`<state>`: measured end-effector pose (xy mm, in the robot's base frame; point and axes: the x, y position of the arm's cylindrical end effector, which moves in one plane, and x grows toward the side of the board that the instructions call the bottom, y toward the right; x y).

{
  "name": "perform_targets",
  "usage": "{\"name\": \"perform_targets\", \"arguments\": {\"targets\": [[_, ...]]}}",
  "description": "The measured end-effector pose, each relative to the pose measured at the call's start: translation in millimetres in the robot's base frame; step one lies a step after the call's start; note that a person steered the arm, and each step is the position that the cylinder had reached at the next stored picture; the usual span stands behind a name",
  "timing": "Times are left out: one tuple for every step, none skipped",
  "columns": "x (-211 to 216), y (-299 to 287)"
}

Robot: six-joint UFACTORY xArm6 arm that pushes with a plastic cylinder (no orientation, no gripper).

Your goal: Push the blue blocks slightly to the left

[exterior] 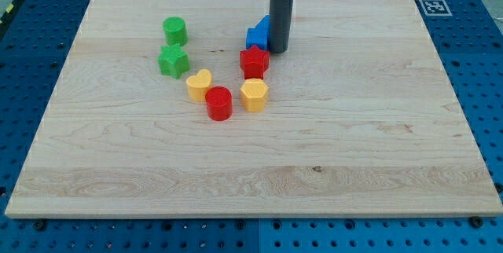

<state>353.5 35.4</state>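
Blue blocks sit in the upper middle of the frame on a pale wooden surface [354,143], their shapes partly hidden by the dark rod. No claw exists on this arm, so nothing is grasped or released; my tip [279,51] rests just beside the blue blocks' right side, apparently touching. Two blue blocks show. The front one looks small, light, rigid, likely to slide easily and to twist if pushed off-centre, so contact at the middle of its right face seems best. Red star [254,62] lies directly below it. Green cylinder [174,31] stands well apart at upper left.
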Motion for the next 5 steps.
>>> {"name": "perform_targets", "arguments": {"targets": [[-1, 0], [0, 3], [1, 17], [0, 16], [-6, 3]]}}
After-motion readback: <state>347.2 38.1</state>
